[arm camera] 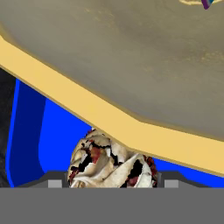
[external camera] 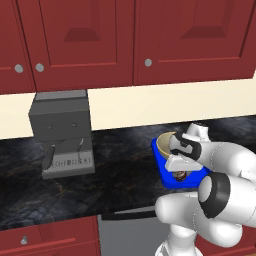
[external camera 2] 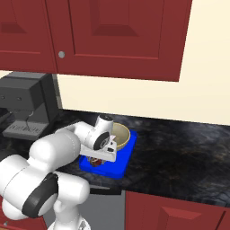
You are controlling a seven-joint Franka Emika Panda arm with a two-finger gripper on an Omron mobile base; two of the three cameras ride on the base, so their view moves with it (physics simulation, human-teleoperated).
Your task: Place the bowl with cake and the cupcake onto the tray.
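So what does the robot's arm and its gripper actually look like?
The arm is glossy white, built of rounded bulbous segments joined by dark grey-black bands. The gripper has a white blocky hand with black trim, and its small fingertips look grey. No cables or markings show.

Gripper low, jaws around cupcake

Grey coffee machine on dark marbled counter, under red cabinets.

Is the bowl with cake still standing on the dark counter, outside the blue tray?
No, the bowl with cake stands inside the tray, at its far end, with the cupcake beside it.
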